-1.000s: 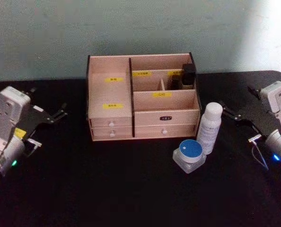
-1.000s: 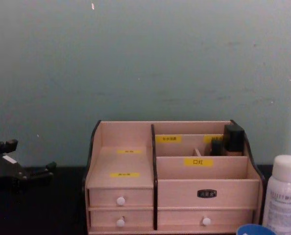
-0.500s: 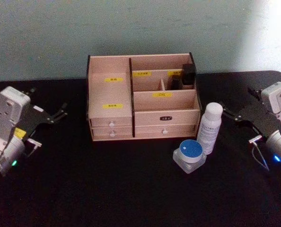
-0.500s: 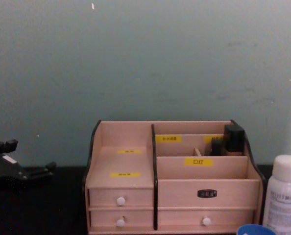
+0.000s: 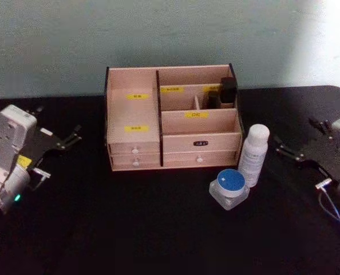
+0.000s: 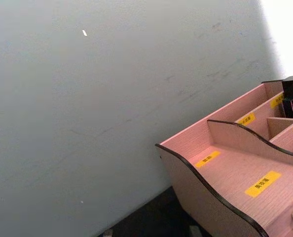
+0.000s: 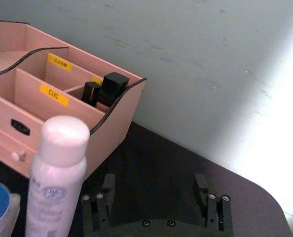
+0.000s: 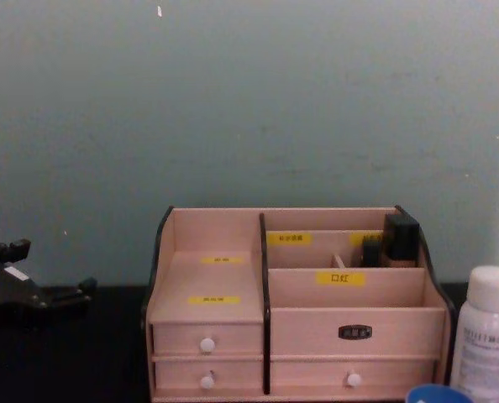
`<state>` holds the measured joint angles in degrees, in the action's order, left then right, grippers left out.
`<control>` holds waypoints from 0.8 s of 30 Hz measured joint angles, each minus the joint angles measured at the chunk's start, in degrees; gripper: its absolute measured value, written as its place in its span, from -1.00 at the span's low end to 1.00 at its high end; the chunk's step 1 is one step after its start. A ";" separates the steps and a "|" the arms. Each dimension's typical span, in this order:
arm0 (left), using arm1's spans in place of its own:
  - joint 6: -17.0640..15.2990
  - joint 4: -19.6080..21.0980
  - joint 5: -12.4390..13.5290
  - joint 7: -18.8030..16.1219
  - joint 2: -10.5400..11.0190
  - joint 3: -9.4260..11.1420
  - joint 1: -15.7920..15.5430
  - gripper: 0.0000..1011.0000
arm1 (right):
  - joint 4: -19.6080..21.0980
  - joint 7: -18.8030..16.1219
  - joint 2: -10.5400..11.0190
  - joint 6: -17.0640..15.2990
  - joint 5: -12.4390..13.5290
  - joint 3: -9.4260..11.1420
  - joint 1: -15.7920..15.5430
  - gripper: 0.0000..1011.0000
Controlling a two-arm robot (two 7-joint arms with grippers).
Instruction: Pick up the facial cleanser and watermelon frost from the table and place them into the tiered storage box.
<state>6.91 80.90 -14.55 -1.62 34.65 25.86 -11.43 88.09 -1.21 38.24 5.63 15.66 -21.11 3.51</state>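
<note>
The bottle stands upright on the table, just beside the right front corner of the box. The jar sits in front of the bottle; we cannot tell whether the two touch. Neither item is in the box yet. Its rear right compartment already holds dark items, while the other compartments look free. The right gripper hovers to the right of the bottle with its fingers spread wide, grasping nothing. The left gripper is parked well to the left of the box, fingers also apart and empty. We judge the bottle to be the nearer target for the right arm. It is tall with a narrow base, so a finger arriving off-centre or too high could tip it against the box or onto the jar. With the jar so close, the nearer finger may catch it and drag it along. A smooth round body may slip under a light grip. During transfer, too low a lift could strike the box wall.
</note>
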 joint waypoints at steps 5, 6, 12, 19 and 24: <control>0.00 0.00 0.00 0.00 0.00 0.00 0.00 0.98 | 3.31 -0.22 1.83 -0.47 0.16 1.65 -3.43 0.98; 0.00 0.00 0.00 0.00 0.00 0.00 0.00 0.98 | 4.36 -0.54 2.40 -0.56 0.35 2.08 -4.46 0.98; 0.00 0.00 0.00 0.00 0.00 0.00 0.00 0.98 | 8.65 -3.87 4.90 -1.42 3.30 4.07 -9.04 0.98; 0.00 0.00 0.00 0.00 0.00 0.00 0.00 0.98 | 11.60 -7.91 5.74 -3.12 6.52 5.14 -11.98 0.98; 0.00 0.00 0.00 0.00 0.00 0.00 0.00 0.98 | 12.09 -9.44 4.90 -4.90 8.02 5.25 -12.31 0.98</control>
<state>6.91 80.90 -14.55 -1.62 34.65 25.86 -11.43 100.18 -10.65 43.14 0.73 23.68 -15.86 -8.80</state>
